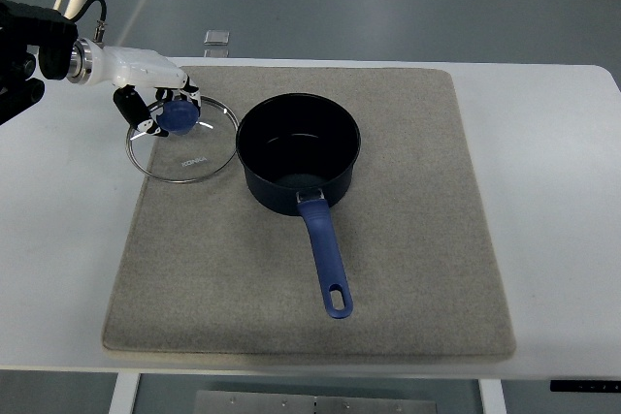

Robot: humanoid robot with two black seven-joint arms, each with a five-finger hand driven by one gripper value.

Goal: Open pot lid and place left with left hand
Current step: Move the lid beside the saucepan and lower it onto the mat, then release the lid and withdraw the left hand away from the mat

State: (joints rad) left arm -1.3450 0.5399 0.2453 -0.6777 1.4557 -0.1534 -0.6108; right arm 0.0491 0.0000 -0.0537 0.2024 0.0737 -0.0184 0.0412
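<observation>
Top view: my left hand (160, 109) grips the blue knob of the glass lid (182, 138), held left of the open blue pot (298, 152) on a grey mat (408, 239) covering the white surface (553, 201); grey floor beyond.

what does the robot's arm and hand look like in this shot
Only the left arm shows: a black forearm with a black cable looping above it, a silver metal wrist ring, and a glossy white hand with black finger links and white fingertips.
</observation>
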